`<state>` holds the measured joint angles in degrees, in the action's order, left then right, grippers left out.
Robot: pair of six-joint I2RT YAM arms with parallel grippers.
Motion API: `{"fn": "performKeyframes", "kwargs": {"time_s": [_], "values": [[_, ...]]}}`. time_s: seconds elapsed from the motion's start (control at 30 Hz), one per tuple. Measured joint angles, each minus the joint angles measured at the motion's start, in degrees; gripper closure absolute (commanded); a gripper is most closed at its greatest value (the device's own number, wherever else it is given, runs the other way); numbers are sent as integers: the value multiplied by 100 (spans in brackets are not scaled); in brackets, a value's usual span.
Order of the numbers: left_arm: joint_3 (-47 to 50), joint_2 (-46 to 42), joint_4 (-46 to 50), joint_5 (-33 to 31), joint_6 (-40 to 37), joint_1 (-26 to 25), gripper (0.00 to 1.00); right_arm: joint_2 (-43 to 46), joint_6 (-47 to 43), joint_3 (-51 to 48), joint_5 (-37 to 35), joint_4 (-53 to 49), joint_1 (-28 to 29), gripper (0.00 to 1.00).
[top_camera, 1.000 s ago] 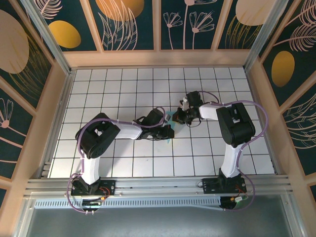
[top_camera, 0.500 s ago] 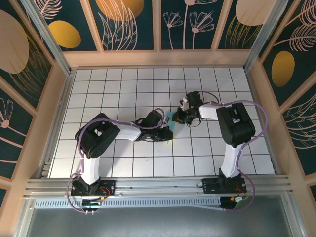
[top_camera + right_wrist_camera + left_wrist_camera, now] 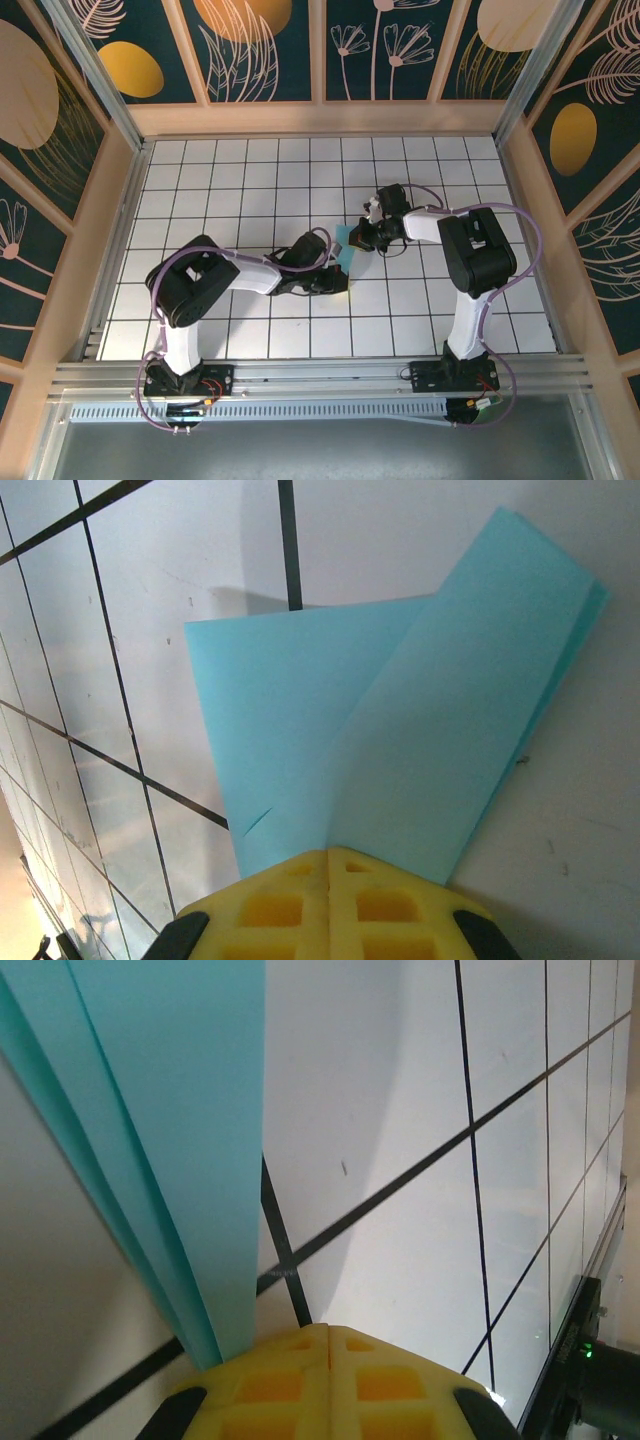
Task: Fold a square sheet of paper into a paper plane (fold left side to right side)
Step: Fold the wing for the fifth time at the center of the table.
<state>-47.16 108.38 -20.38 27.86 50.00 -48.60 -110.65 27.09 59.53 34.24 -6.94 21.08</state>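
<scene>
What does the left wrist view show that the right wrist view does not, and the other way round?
Left wrist view: the cyan paper as a long narrow strip with stacked folded edges, running down to the left gripper; a dark part with a green light at lower right.
Right wrist view: the paper as two wide flaps spreading from the right gripper, with a small nick in the left flap's edge.
Both: cyan paper, yellow pads closed together at the bottom, white grid tiles.

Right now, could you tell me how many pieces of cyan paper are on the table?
1: the folded cyan sheet near the table's middle, between the left gripper and right gripper; part may be hidden beneath them.
</scene>
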Motion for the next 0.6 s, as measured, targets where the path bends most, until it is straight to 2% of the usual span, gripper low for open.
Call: {"fn": "performKeyframes", "kwargs": {"time_s": [0.37,0.6], "values": [[380,-553,50,24,203,-164,100,-11,-2,11,13,0,0,100],[76,-857,92,166,149,125,100,-11,-2,11,13,2,0,100]]}}
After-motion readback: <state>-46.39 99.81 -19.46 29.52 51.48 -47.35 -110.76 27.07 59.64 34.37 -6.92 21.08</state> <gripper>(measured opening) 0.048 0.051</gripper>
